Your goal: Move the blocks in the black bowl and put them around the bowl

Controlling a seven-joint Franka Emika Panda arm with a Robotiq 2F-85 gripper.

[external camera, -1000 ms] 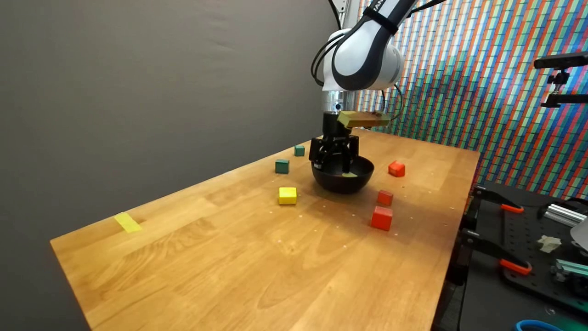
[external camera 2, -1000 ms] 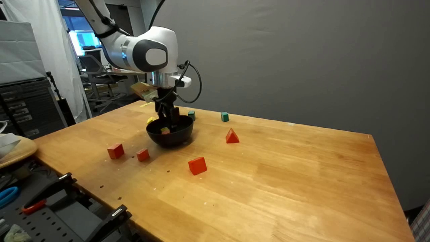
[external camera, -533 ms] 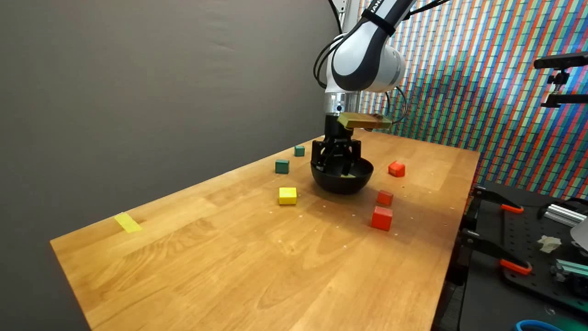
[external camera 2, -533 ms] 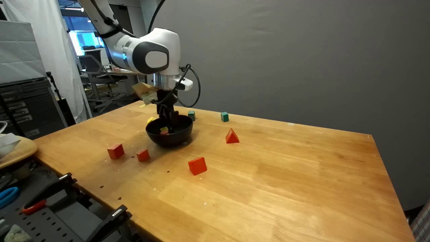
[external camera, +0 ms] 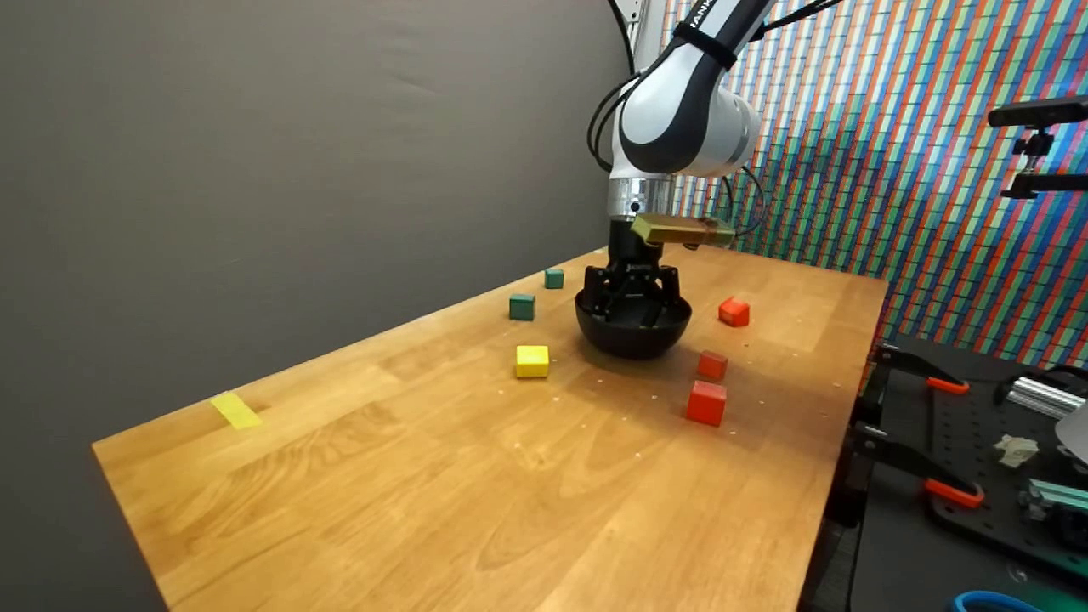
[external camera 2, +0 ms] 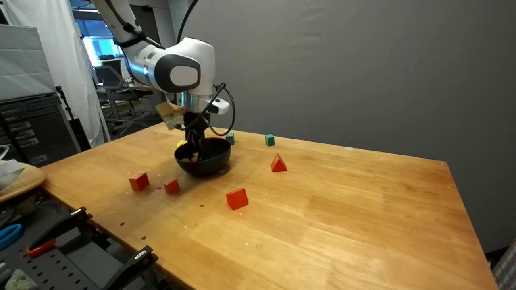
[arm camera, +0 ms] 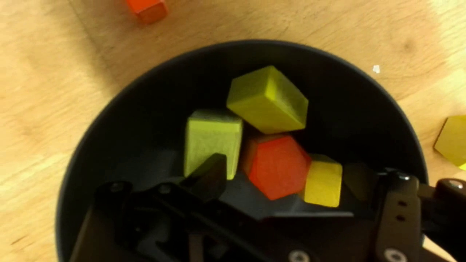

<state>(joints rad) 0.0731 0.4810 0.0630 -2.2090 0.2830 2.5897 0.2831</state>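
The black bowl (external camera: 633, 338) stands upright on the wooden table, my gripper (arm camera: 288, 176) reaching down into it. Its jaws stand wide apart. In the wrist view a red block (arm camera: 278, 167) and a small yellow block (arm camera: 323, 183) lie between the fingers, with a gap beside the left one. That finger partly covers a pale yellow block (arm camera: 209, 140); touching or not, I cannot tell. Another yellow block (arm camera: 267, 100) sits farther up in the bowl. Around the bowl stand green blocks (external camera: 522, 308), a yellow block (external camera: 532, 362), several red blocks (external camera 2: 237, 199) and a red pyramid (external camera 2: 278, 163).
A flat yellow strip (external camera: 236, 410) is stuck near the table's far corner. Black clamps with red-orange parts (external camera: 952, 493) grip the table edge beside a dark pegboard surface (external camera 2: 52, 266). A grey wall (external camera 2: 363, 80) runs along the table's back.
My gripper has sunk deeper into the bowl. Its jaws look about as wide as before. Yellow that showed between the fingers in an exterior view is now hidden; the blocks on the table have not moved.
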